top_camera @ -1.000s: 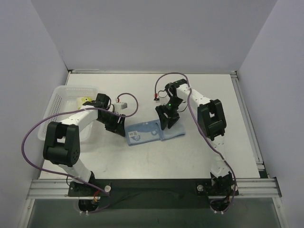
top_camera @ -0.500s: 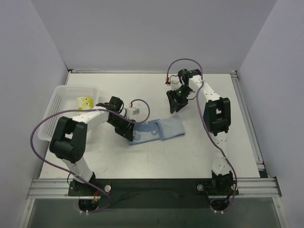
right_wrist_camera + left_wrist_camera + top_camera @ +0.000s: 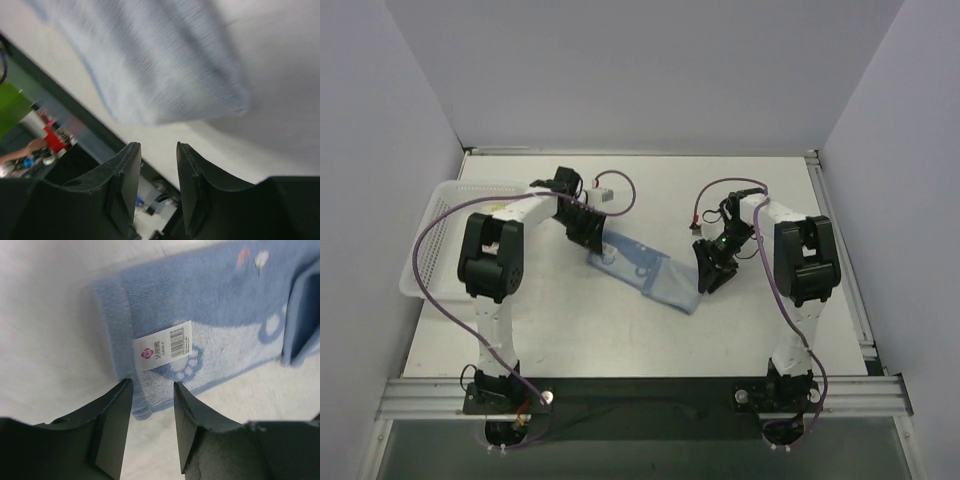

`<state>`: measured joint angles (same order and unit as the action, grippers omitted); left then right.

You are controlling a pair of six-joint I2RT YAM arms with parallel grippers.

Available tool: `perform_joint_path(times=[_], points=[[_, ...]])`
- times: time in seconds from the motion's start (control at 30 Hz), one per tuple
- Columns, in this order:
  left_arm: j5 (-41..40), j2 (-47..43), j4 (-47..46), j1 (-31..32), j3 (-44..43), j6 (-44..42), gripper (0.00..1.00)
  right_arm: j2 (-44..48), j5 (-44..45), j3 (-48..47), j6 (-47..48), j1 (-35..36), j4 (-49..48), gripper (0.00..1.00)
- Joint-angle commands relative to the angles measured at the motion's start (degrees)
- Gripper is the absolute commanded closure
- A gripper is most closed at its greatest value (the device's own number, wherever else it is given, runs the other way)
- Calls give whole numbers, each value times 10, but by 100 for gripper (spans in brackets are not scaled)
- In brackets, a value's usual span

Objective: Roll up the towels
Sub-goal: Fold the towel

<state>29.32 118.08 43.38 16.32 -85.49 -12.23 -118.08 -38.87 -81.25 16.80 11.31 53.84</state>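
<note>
A light blue towel lies flat and slanted across the middle of the table, its far-left end higher than its near-right end. My left gripper is at the towel's far-left end. In the left wrist view the towel shows a white label, and its corner lies between the tips of the open left gripper. My right gripper hovers at the towel's near-right end. In the right wrist view the towel is blurred, and the right gripper is open with nothing between its fingers.
A white mesh basket stands at the left edge of the table, partly hidden behind the left arm. Purple cables loop off both arms. A folded flap of the towel rises at the right of the left wrist view.
The towel has turned from nearly level to a slant. The left arm swung toward the back, the right arm moved across to the towel's near-right end, and both grippers narrowed.
</note>
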Motion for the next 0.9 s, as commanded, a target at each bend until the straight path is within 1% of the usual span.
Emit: perform_joint_path(times=[0.0, 0.07, 0.1, 0.13, 0.17, 0.23, 0.3, 0.33, 0.47, 0.63, 0.73, 0.83, 0.87], points=[[-13, 22, 18, -14, -106, -16, 51, 86, -136, 51, 23, 51, 53, 64], [8, 1, 22, -15, -105, -15, 50, 108, -147, 50, 21, 43, 53, 62], [20, -9, 21, -14, -96, -13, 49, 111, -144, 38, 23, 28, 50, 61], [46, -20, 21, -12, -72, -12, 49, 115, -136, 33, 20, 17, 37, 60], [56, -39, 21, -6, -56, -11, 49, 114, -109, 26, 16, 10, 27, 56], [68, -54, 14, 3, -18, -6, 50, 100, -80, -2, 1, -3, -2, 53], [72, -66, -7, 13, 1, 11, 50, 82, -47, -26, -9, -3, -16, 52], [72, -67, -14, 16, 13, 20, 50, 60, -40, -51, -13, -3, -29, 52], [60, -51, -26, 22, 7, 32, 49, 5, -17, -99, -18, 3, -35, 52], [34, -16, -31, 22, -12, 38, 49, -35, -11, -101, -5, 9, -37, 52], [27, 9, -31, 22, -16, 44, 50, -45, -9, -85, 3, 17, -38, 54], [12, 23, -32, 21, -17, 43, 54, -44, -5, -60, 10, 23, -40, 64], [8, 29, -31, 21, -18, 40, 56, -41, -5, -52, 10, 23, -40, 72]])
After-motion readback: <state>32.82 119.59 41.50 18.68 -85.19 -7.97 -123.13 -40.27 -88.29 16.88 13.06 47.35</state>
